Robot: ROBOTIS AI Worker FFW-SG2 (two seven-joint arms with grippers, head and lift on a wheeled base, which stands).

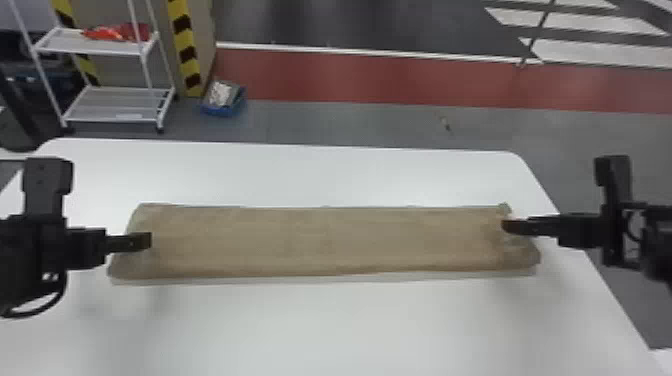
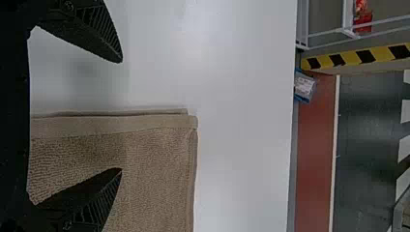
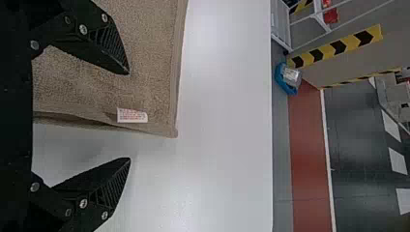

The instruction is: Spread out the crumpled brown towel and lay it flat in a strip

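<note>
Brown towel [image 1: 320,240] lies flat along the bench [image 1: 330,327], left gripper [image 1: 146,240] at its nine o'clock end, right gripper [image 1: 507,226] at three, both spread.

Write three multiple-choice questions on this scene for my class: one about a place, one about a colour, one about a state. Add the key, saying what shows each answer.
1. Where is the left gripper?
A) Over the floor
B) At the left end of the brown towel
C) At the middle of the towel

2. What is the main colour of the label on the towel?
A) Green
B) Black
C) White

3. How are the fingers of the right gripper?
A) Spread apart
B) Pressed together
C) Crossed

Key:
1. B: the head view shows its tip at that end.
2. C: the right wrist view shows a white tag with reddish print.
3. A: a wide gap parts the fingertips in the right wrist view.
</note>
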